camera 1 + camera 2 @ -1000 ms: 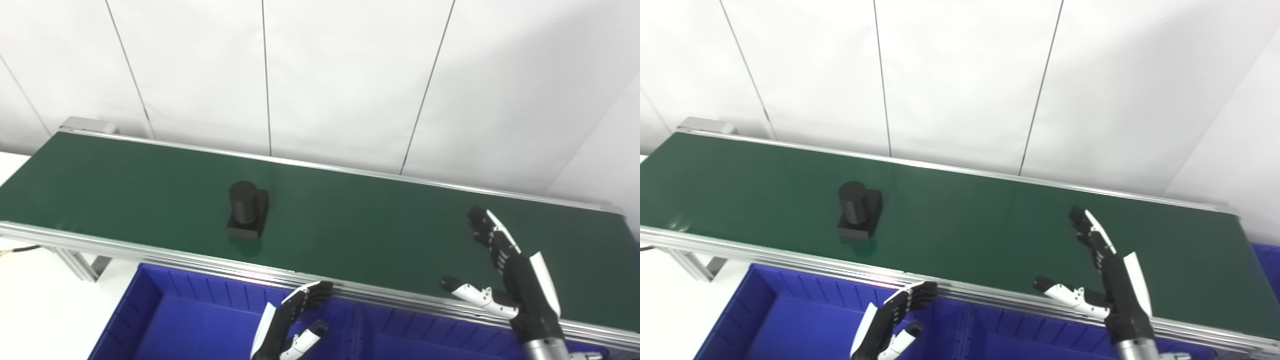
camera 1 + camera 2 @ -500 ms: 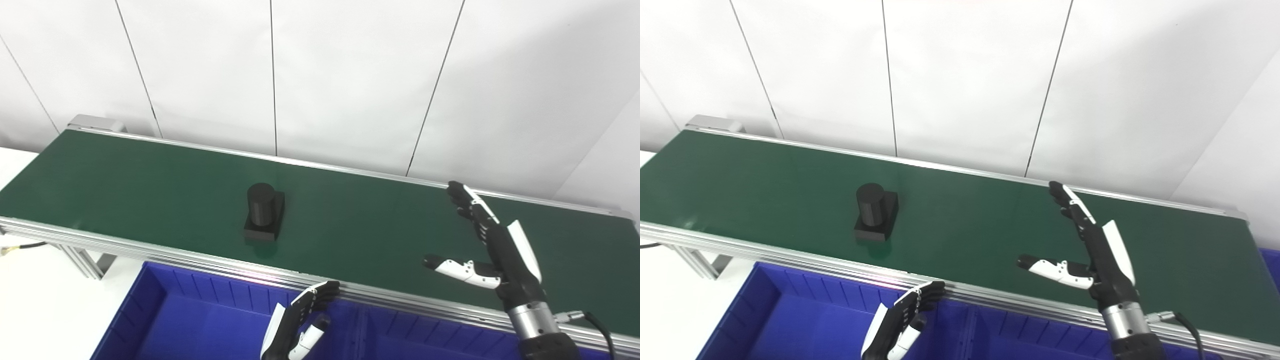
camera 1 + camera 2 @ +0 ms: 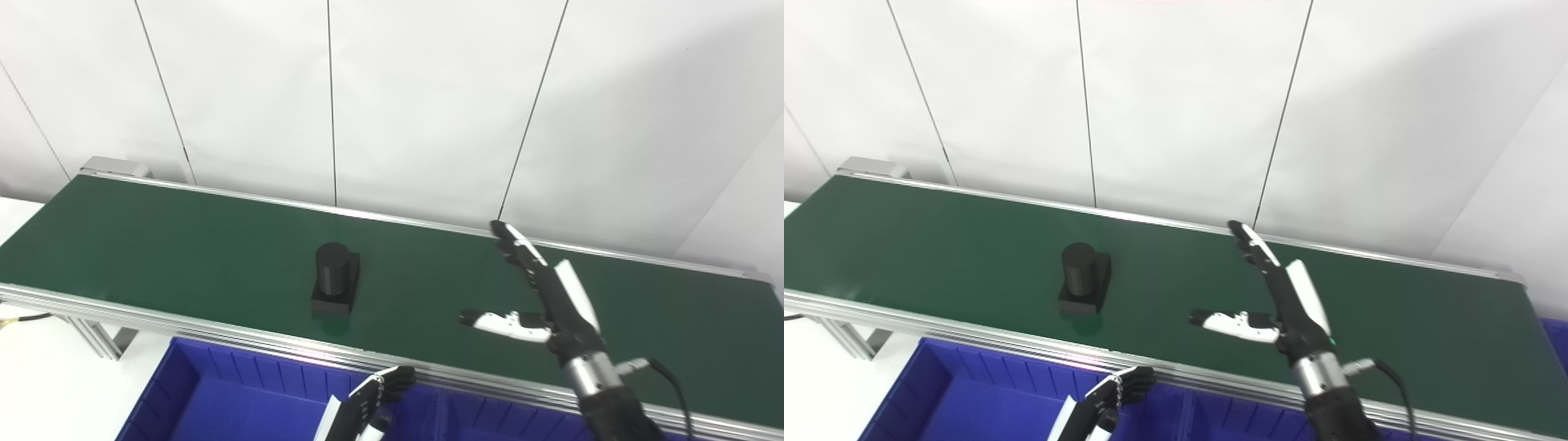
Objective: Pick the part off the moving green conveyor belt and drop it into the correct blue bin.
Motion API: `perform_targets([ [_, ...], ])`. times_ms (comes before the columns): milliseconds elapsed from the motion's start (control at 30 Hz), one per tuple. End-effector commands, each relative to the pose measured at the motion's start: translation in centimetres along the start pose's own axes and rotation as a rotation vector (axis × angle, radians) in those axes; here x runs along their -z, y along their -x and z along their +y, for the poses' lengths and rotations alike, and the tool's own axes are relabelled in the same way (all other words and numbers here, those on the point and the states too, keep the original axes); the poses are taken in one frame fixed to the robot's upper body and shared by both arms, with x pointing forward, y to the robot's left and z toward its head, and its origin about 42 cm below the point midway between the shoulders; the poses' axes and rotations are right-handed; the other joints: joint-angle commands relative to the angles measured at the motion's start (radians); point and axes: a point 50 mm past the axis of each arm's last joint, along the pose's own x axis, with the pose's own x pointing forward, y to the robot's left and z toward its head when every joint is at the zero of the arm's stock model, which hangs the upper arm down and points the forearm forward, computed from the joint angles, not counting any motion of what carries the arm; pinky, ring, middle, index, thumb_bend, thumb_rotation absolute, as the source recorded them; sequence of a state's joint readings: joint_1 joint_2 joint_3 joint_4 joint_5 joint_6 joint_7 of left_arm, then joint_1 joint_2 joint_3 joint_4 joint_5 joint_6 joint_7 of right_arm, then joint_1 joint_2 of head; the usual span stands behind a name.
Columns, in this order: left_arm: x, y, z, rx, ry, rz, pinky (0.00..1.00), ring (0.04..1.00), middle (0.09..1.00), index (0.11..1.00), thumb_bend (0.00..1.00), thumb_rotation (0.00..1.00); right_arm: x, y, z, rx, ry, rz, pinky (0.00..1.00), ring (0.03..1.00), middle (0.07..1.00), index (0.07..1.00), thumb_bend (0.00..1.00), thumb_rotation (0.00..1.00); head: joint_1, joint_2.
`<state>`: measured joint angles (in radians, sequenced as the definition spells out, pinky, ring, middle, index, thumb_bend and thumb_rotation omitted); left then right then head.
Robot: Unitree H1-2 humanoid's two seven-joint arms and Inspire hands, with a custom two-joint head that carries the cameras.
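Note:
A black part (image 3: 334, 280), a cylinder standing upright on a square base, rides the green conveyor belt (image 3: 184, 245) left of its middle. My right hand (image 3: 539, 294) hovers over the belt to the part's right, open, fingers stretched toward the far rail and thumb pointing left at the part; a wide gap separates them. My left hand (image 3: 361, 413) sits low at the bottom edge over the blue bin (image 3: 245, 398), fingers loosely curled and holding nothing.
Aluminium rails (image 3: 245, 340) border the belt front and back. A second blue bin compartment (image 3: 1237, 422) lies right of the first, below the belt. A white panelled wall rises behind. A white table surface (image 3: 43, 380) shows at bottom left.
The part has ridden rightward along the belt. My right hand has swung left and farther over the belt, closing toward the part. My left hand has sunk lower in the picture.

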<state>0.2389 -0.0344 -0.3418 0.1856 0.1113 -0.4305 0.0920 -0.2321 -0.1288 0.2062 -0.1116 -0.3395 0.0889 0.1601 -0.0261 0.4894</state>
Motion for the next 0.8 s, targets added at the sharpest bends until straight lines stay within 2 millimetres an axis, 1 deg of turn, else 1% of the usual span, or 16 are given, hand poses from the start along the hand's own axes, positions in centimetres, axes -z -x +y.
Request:
perform_targets([
  [0,-1.4,-0.5,0.1,0.022,0.006,-0.081,0.77,0.785,0.775,0.76,0.58,0.96,-1.2,-1.4,-0.6,0.026,0.019,-0.023,0.78,0.865,0.917,0.917,0.87,0.41,0.002,0.001],
  [100,-1.5,-0.3,0.2,0.026,-0.006,-0.084,0.75,0.77,0.764,0.751,0.6,0.95,-1.1,-1.9,-0.4,0.013,0.035,0.0,0.76,0.864,0.923,0.917,0.88,0.43,0.003,0.008],
  [233,-1.5,0.1,0.2,0.017,-0.005,-0.081,0.71,0.736,0.741,0.735,0.63,0.91,-0.9,-3.0,-0.1,-0.017,0.066,0.024,0.72,0.858,0.921,0.92,0.88,0.44,-0.013,0.005],
  [333,-1.5,0.5,0.1,0.022,-0.011,-0.078,0.7,0.731,0.74,0.735,0.6,0.92,-0.7,-3.7,0.0,-0.036,0.091,0.03,0.72,0.853,0.913,0.919,0.88,0.42,-0.018,0.007],
  [433,-1.6,0.9,-0.2,0.016,-0.005,-0.076,0.69,0.722,0.728,0.722,0.6,0.93,-0.5,-4.5,0.3,-0.055,0.113,0.042,0.75,0.868,0.916,0.922,0.88,0.41,-0.035,0.012],
  [467,-1.7,1.0,-0.2,0.014,-0.004,-0.077,0.69,0.718,0.721,0.712,0.6,0.94,-0.5,-4.8,0.3,-0.059,0.115,0.046,0.77,0.881,0.921,0.923,0.88,0.39,-0.035,0.012],
  [500,-1.8,1.1,-0.3,0.005,0.004,-0.079,0.68,0.717,0.721,0.711,0.6,0.94,-0.5,-5.1,0.5,-0.064,0.118,0.05,0.77,0.882,0.922,0.923,0.88,0.39,-0.036,0.02],
  [567,-2.0,1.3,-0.5,-0.006,0.015,-0.083,0.67,0.707,0.711,0.697,0.59,0.93,-0.5,-5.4,0.6,-0.072,0.124,0.056,0.78,0.891,0.929,0.927,0.89,0.39,-0.04,0.026],
  [600,-2.2,1.4,-0.6,-0.008,0.016,-0.086,0.67,0.704,0.709,0.694,0.58,0.93,-0.5,-5.7,0.8,-0.082,0.129,0.063,0.78,0.893,0.931,0.927,0.89,0.39,-0.047,0.031],
  [667,-2.4,1.8,-0.7,0.0,0.026,-0.089,0.66,0.706,0.714,0.7,0.56,0.96,-0.3,-6.2,1.4,-0.101,0.135,0.076,0.77,0.885,0.934,0.928,0.89,0.37,-0.055,0.034],
  [767,-2.5,2.1,-0.8,-0.003,0.039,-0.087,0.66,0.706,0.715,0.703,0.56,0.95,-0.1,-6.8,2.2,-0.109,0.137,0.087,0.77,0.887,0.942,0.933,0.9,0.36,-0.064,0.034],
])
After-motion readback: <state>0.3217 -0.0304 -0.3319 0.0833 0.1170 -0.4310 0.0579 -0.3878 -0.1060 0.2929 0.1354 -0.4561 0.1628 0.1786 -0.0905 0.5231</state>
